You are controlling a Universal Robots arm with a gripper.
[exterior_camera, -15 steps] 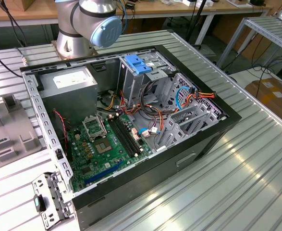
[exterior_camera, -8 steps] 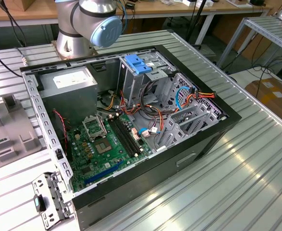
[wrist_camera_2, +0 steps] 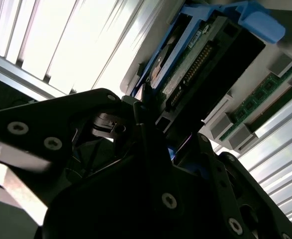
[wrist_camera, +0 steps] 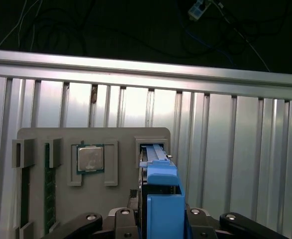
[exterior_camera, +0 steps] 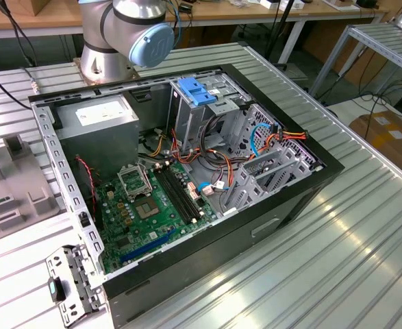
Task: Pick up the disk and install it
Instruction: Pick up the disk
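The disk (wrist_camera: 161,185) stands on edge in a slot of a grey holder (wrist_camera: 36,137), blue carrier uppermost, and sits right in the mouth of the claw (wrist_camera: 161,221), whose black body flanks it on both sides in the first wrist view. Whether the claw is actually clamped on the disk or just closely straddling it, I cannot tell. In the second wrist view the disk's circuit-board face and connector row are turned toward the claw. Just beyond the claw on the same holder, a square processor chip (wrist_camera: 90,158) lies flat in its own pocket, and farther off a green memory stick (wrist_camera: 49,199) stands in a narrow slot. The holder rests on a ribbed metal table (wrist_camera: 235,149). In the exterior view the holder lies at the view's left edge, and to its right, away from the claw, an open computer case (exterior_camera: 283,205) shows its green motherboard (exterior_camera: 146,212).
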